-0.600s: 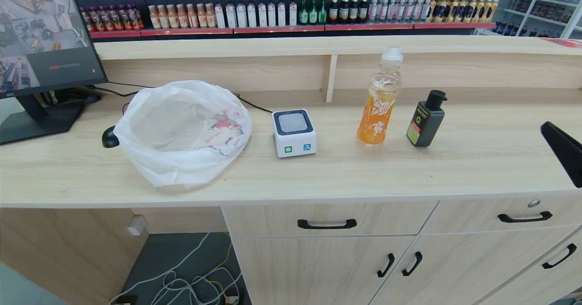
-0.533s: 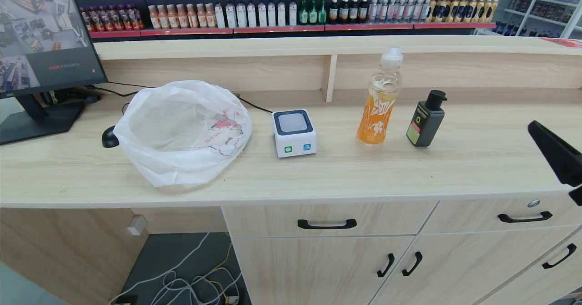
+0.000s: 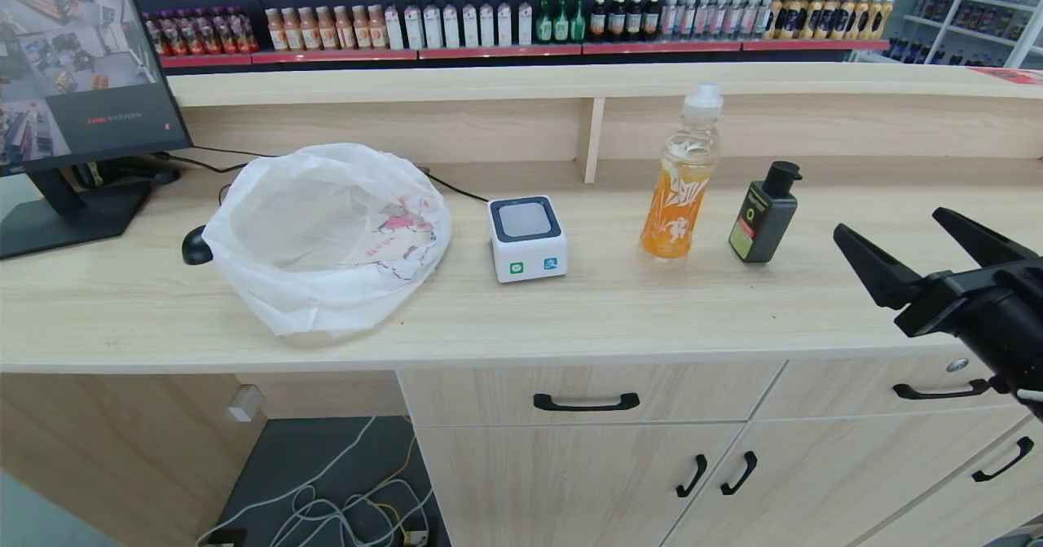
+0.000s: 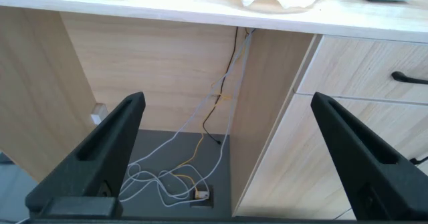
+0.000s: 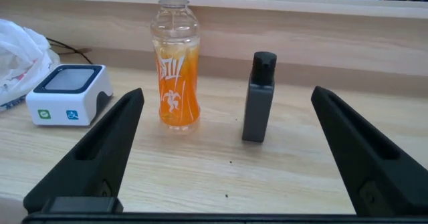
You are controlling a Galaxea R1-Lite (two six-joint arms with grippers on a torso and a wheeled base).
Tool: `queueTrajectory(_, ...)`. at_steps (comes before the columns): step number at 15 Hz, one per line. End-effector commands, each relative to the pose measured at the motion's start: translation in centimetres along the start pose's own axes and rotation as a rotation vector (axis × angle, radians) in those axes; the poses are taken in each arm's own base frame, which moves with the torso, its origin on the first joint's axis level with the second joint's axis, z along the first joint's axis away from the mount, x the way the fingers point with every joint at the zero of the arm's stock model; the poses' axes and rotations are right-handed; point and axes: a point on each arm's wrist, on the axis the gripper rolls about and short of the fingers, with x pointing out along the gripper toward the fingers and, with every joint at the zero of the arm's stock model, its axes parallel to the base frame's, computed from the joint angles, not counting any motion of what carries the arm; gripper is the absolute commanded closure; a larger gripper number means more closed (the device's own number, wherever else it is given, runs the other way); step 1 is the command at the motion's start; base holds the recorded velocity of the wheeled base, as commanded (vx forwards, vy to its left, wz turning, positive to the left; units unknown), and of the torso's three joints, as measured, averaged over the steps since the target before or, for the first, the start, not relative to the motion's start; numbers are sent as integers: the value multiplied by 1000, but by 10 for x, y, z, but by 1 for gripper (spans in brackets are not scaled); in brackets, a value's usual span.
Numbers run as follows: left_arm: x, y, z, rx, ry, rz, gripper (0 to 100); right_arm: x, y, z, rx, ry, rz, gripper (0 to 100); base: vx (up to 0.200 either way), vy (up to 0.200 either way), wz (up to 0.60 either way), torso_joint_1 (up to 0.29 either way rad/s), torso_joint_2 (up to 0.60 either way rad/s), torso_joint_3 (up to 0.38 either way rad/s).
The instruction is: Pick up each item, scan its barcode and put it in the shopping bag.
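Observation:
An orange drink bottle [image 3: 679, 178] [image 5: 178, 60] with a white cap stands upright on the wooden counter [image 3: 570, 302]. Right of it stands a dark pump bottle [image 3: 763, 213] [image 5: 258, 98]. A white scanner box [image 3: 527, 238] [image 5: 67, 94] sits mid-counter, and an open white shopping bag [image 3: 326, 233] lies to its left. My right gripper [image 3: 895, 244] [image 5: 227, 110] hangs open above the counter's right front edge, short of both bottles and touching neither. My left gripper [image 4: 227, 114] is open a little above counter height, facing the cabinet recess.
A monitor [image 3: 81, 66] stands at the far left with a black mouse [image 3: 196, 246] beside the bag. A raised shelf [image 3: 587, 82] runs along the back of the counter. Drawers with black handles [image 3: 586, 403] lie below. Cables [image 4: 187, 164] trail on the floor.
My right gripper has come in from the right edge toward the left, and both of its fingers now show over the counter's front right. The items have not moved.

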Motion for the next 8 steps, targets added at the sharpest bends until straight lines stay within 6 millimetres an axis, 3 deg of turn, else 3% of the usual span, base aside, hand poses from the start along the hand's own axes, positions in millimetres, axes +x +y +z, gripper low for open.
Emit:
queueTrajectory(1, 0, 0, 0, -1, 0, 1, 0, 2, 0, -4, 9, 15, 2, 0, 0, 0, 0, 0, 0, 0)
queueTrajectory(4, 0, 0, 0, -1, 0, 1, 0, 4, 0, -3, 12, 8, 8, 0, 0, 0, 0, 0, 0, 0)
queueTrajectory(8, 0, 0, 0, -1, 0, 1, 0, 20, 1, -5, 11, 0, 12, 0, 0, 0, 0, 0, 0, 0)
